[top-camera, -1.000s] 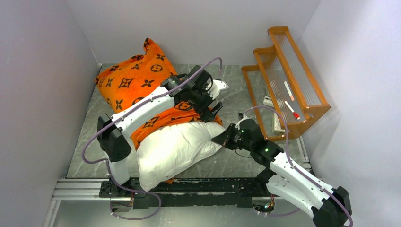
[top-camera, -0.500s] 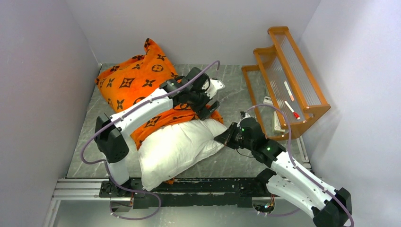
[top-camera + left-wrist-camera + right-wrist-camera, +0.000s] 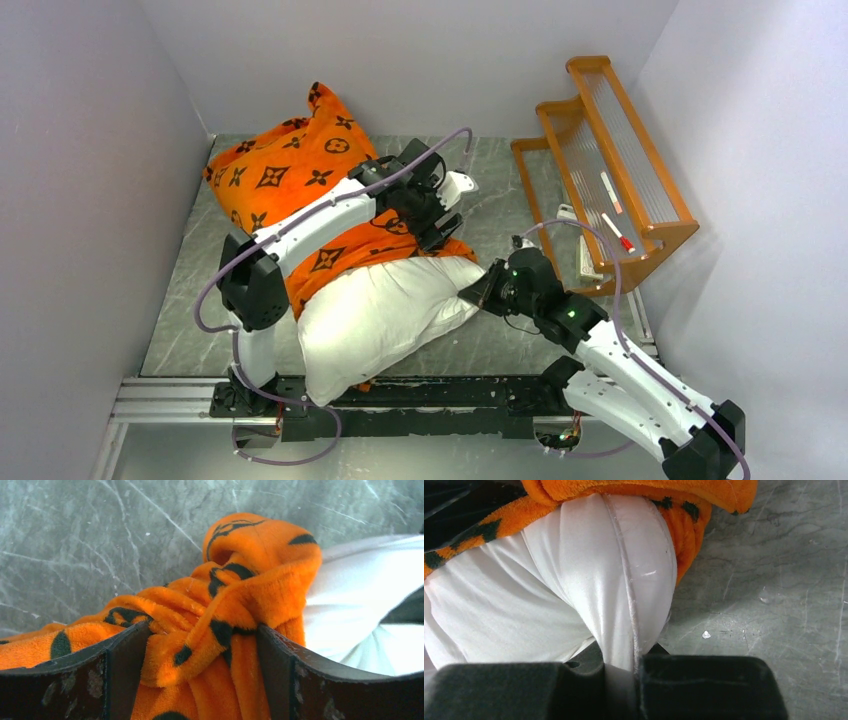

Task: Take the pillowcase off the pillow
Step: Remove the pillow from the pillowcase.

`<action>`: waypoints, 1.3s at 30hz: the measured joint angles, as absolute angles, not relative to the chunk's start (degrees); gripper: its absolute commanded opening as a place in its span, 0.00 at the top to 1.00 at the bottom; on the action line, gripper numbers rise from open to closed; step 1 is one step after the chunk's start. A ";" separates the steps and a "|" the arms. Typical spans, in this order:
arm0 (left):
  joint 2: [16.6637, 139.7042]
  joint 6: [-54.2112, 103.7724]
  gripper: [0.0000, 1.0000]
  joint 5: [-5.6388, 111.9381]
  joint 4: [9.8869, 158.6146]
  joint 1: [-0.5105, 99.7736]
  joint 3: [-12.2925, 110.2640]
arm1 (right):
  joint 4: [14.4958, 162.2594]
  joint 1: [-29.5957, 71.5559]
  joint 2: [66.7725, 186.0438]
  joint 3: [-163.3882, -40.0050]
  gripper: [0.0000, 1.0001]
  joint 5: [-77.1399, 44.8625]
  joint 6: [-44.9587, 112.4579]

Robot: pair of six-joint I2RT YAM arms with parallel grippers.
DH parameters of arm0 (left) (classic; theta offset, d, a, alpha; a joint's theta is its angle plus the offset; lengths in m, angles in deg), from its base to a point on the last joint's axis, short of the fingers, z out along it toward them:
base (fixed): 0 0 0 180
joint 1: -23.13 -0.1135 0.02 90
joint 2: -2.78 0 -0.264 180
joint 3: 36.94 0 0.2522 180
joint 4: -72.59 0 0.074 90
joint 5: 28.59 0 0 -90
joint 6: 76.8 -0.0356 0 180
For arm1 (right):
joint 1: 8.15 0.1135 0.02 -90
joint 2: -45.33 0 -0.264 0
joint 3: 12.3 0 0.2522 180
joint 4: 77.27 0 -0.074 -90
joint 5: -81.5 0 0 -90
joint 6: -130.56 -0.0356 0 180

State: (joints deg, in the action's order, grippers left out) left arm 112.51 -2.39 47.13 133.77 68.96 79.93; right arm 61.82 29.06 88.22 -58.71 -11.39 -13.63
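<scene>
**Left gripper point(image 3: 202, 637) strips, right gripper point(image 3: 623, 674) anchors**

Jaws closing on a bunched pillowcase point(image 3: 290, 175) fold at the pillow's point(image 3: 380, 315) 1 o'clock edge, the left can drag it toward 11 o'clock. The right pinches the pillow's 3 o'clock corner, likely holding it down.

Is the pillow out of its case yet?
Partly out: the pillow shows bare at the near half, the pillowcase bunched over its far end.
</scene>
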 measured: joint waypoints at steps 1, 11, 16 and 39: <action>112.36 -3.16 0.24 45.66 134.06 68.76 79.95 | 61.49 29.06 88.37 -58.95 1.00 -11.24 -13.39; 112.29 -3.92 0.95 42.49 137.31 67.80 80.52 | 59.87 27.84 91.02 -61.61 1.00 -11.33 -12.27; 109.01 3.86 0.95 51.41 132.07 66.70 77.41 | 56.42 19.23 96.16 -68.93 1.00 -13.95 -8.78; 88.95 19.88 0.95 48.61 123.89 45.98 62.51 | 51.26 -5.19 111.63 -83.95 0.34 -40.44 7.75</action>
